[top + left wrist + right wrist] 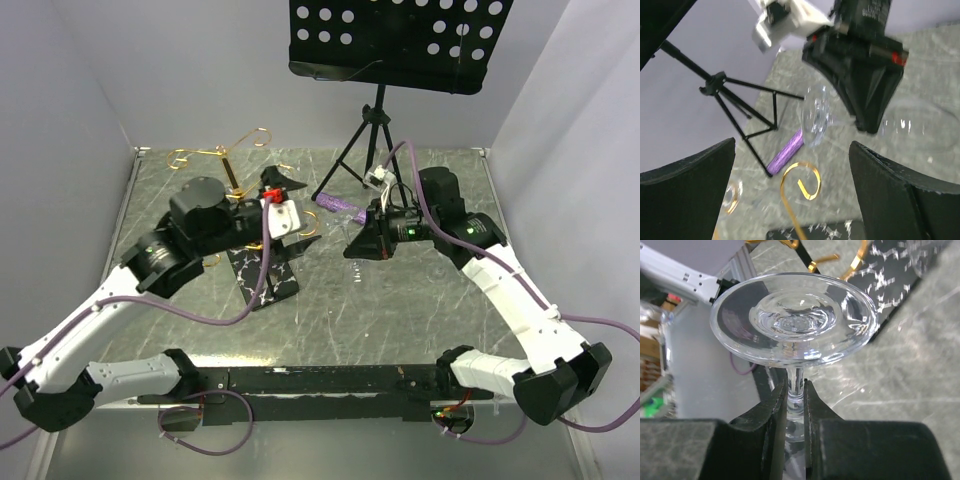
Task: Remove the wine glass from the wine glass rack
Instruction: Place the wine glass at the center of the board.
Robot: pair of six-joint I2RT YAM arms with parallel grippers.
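Note:
My right gripper (796, 396) is shut on the thin stem of a clear wine glass (792, 320), whose round foot faces the right wrist camera. In the left wrist view the glass's bowl (816, 116) hangs just off the tip of the right gripper (867, 117), away from the rack. The gold wine glass rack (225, 160) stands at the back left on its black veined base (262, 272). One of its spiral arm ends (801, 181) lies between the fingers of my left gripper (792, 197). That left gripper (310, 212) is wide open and holds nothing.
A black music stand (400, 40) on a tripod (370, 140) stands at the back. A purple cylinder (338, 203) lies by the tripod's feet. A faint clear glass shape (920, 125) lies on the marbled table. Grey walls close in the left, right and back.

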